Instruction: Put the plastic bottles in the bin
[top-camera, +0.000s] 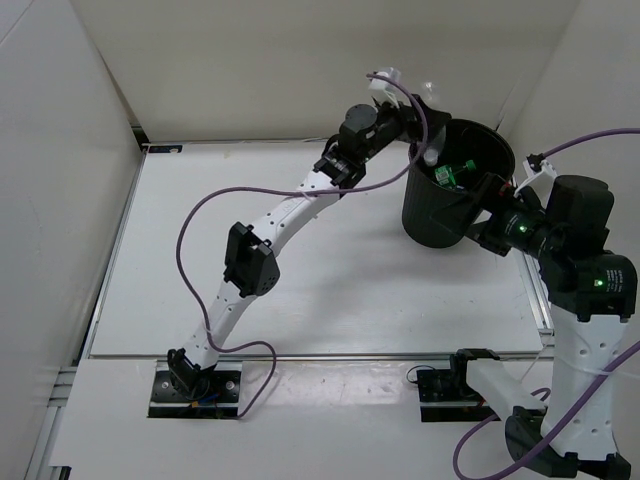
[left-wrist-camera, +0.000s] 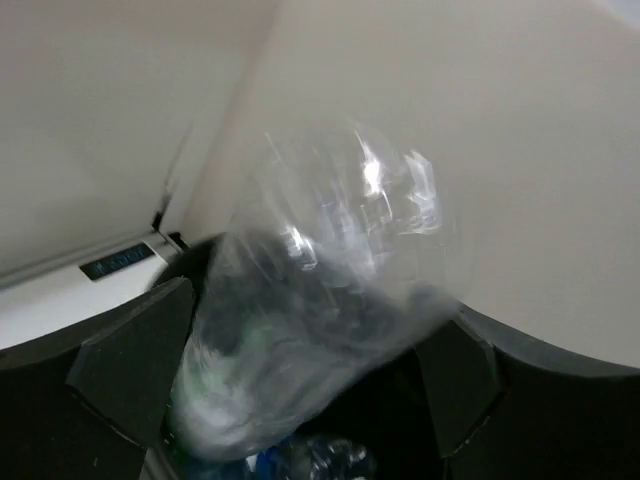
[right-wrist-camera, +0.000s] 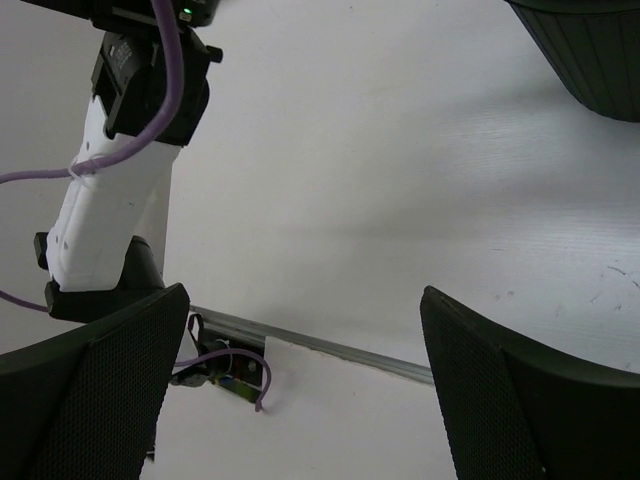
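My left gripper (top-camera: 425, 112) hangs over the mouth of the tall black bin (top-camera: 430, 215). In the left wrist view its jaws (left-wrist-camera: 312, 312) stand wide apart, and a plain clear bottle (left-wrist-camera: 320, 300), blurred, lies between them above the bin's dark inside (left-wrist-camera: 195, 250). A clear bottle with a blue label (left-wrist-camera: 320, 460) lies below it in the bin. The green bottle (top-camera: 456, 172) shows inside the bin from above. My right gripper (top-camera: 488, 207) is open and empty, just outside the bin's right wall. In the right wrist view (right-wrist-camera: 305, 292) it faces the white table, with the bin (right-wrist-camera: 590, 50) at top right.
The bin stands at the table's far right, close to the back wall and right wall. The left arm (top-camera: 290, 215) stretches diagonally across the table, trailing a purple cable (top-camera: 200, 215). A metal rail (right-wrist-camera: 330, 345) runs along the table's near edge.
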